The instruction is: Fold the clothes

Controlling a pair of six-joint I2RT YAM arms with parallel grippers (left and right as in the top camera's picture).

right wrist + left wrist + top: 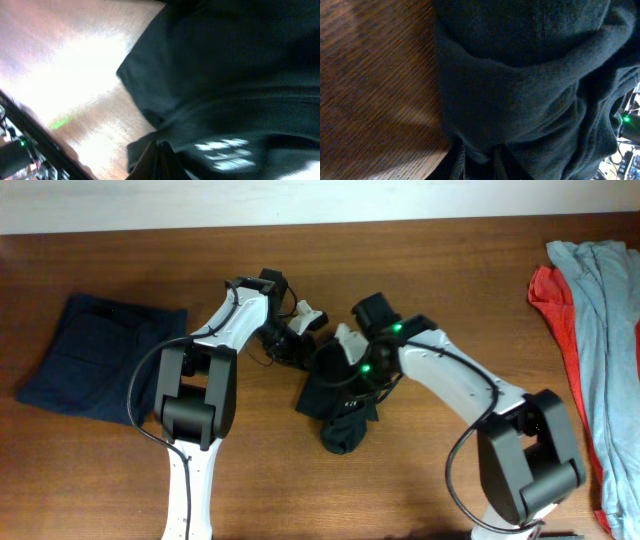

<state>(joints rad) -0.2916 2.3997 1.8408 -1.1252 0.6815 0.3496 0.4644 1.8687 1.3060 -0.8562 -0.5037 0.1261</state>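
Seen from overhead, the black T-shirt lay in a crumpled heap at the middle of the wooden table, with both arms bent in over its upper edge. A folded navy garment sat well apart at the left, and grey and red garments lay at the far right edge.

In the left wrist view, your left gripper was narrow, with a thick roll of dark cloth bunched between its fingers. Cloth filled most of that view, and bare wood showed only on the left. In the right wrist view, your right gripper looked closed and empty above the shirt, just beside some blurred white lettering. I could not tell which hem or seam the left claw held.

The shirt was not yet flat, so the step in hand seemed to be spreading it out. To do that well, you probably needed to:

- Lift only enough to free the layers.
- Once both grippers held cloth, draw them apart evenly until the cloth went taut.
- Lower the shirt flat before making any crease.

The left grip appeared to hold several layers. Pulling hard on that bunch risked dragging the whole heap rather than opening it. Keeping the shirt away from the other garments would have avoided snagging them.
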